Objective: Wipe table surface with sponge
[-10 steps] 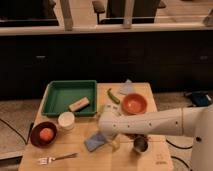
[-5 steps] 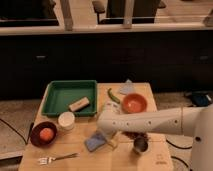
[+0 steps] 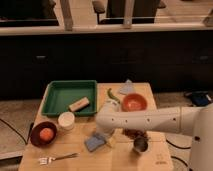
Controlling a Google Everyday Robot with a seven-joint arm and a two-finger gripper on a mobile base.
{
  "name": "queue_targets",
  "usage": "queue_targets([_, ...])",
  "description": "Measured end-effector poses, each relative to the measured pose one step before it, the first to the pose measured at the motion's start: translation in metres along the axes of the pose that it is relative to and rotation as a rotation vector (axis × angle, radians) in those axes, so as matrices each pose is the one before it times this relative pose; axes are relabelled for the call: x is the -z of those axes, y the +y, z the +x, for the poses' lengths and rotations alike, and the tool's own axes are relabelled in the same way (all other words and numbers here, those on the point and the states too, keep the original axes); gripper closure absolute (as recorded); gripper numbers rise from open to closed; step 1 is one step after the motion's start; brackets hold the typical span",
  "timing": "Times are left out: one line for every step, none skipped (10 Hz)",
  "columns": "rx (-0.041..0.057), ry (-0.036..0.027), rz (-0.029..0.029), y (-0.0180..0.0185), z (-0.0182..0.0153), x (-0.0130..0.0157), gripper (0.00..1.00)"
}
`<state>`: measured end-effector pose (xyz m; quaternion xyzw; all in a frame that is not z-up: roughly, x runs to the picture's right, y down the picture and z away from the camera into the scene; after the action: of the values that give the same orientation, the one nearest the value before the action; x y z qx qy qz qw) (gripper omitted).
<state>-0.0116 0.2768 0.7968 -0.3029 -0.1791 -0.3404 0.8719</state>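
Open pincer (image 3: 103, 134) hovers just over the small flat blue sponge (image 3: 94, 143); descend squarely, clamp firmly, then sweep the pale wooden bench (image 3: 116, 161).

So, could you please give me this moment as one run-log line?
phase: pre-grasp | tool: open, over small flat blue sponge, contact unclear | sponge: flat on light wooden plank tabletop

The robot's white arm (image 3: 150, 120) reaches in from the right across the tabletop (image 3: 120, 159). Its hand (image 3: 103, 135) hangs just over the blue sponge (image 3: 93, 143), fingers spread, with the sponge lying flat on the table. A green tray (image 3: 54, 111) holding a tan block (image 3: 80, 104) sits at the back left. An orange bowl (image 3: 134, 103) is behind the arm, and a fork (image 3: 59, 158) lies at the front left.
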Motion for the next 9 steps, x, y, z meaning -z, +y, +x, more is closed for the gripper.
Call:
queue_targets([0.00217, -0.01129, -0.00038, 0.00012, -0.00406, -0.00024, 0.20])
queue_targets([0.00322, -0.01320, 0.00148, -0.00056, -0.00525, -0.00044, 0.20])
queue_targets([0.00070, -0.01755, 0.00576, -0.00040, -0.00528, -0.00061, 0.20])
queue_targets([0.00016, -0.00536, 0.00164, -0.00023, -0.00171, -0.00042, 0.20])
queue_targets([0.00453, -0.00545, 0.00167, -0.00148, -0.00328, -0.00123, 0.20])
queue_targets([0.00546, -0.00446, 0.00081, -0.00226, -0.00325, -0.00165, 0.20])
queue_targets([0.00349, -0.00346, 0.00129, -0.00181, -0.00193, -0.00158, 0.22])
queue_targets([0.00138, -0.00148, 0.00045, -0.00035, -0.00067, -0.00126, 0.28])
queue_targets([0.00251, -0.00021, 0.00119, -0.00120, -0.00080, -0.00106, 0.38])
